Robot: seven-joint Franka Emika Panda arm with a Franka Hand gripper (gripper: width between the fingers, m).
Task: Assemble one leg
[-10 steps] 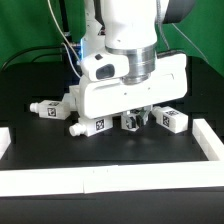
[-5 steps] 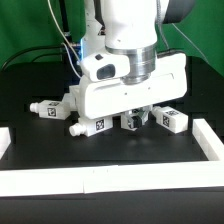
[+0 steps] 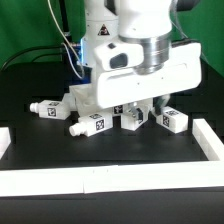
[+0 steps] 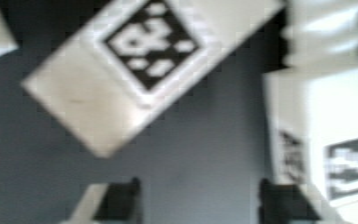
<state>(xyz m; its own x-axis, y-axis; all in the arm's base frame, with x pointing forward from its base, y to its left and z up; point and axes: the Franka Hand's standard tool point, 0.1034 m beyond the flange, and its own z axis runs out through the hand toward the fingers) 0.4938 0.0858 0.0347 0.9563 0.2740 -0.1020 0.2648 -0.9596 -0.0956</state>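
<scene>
Several short white legs with black-and-white tags lie in a row on the black table: one at the exterior view's left [image 3: 45, 107], one [image 3: 91, 124], one [image 3: 132, 119] and one at the right [image 3: 173, 120]. My gripper [image 3: 144, 108] hangs just above the middle legs, and its big white hand hides what lies behind. In the wrist view the gripper [image 4: 197, 200] is open and empty, with dark table between its fingertips [image 4: 115, 198]. A tagged leg [image 4: 137, 62] lies slantwise ahead of it, and another leg [image 4: 329, 125] lies beside one finger.
A low white wall [image 3: 60, 180] runs along the front of the table, with side pieces at the left [image 3: 5, 140] and right [image 3: 208, 140]. A white part [image 3: 78, 98] shows behind the legs, half hidden by the arm. A green backdrop stands behind.
The arm and hand have shifted toward the exterior view's right and risen slightly. More of the legs below now shows. The legs have not moved.
</scene>
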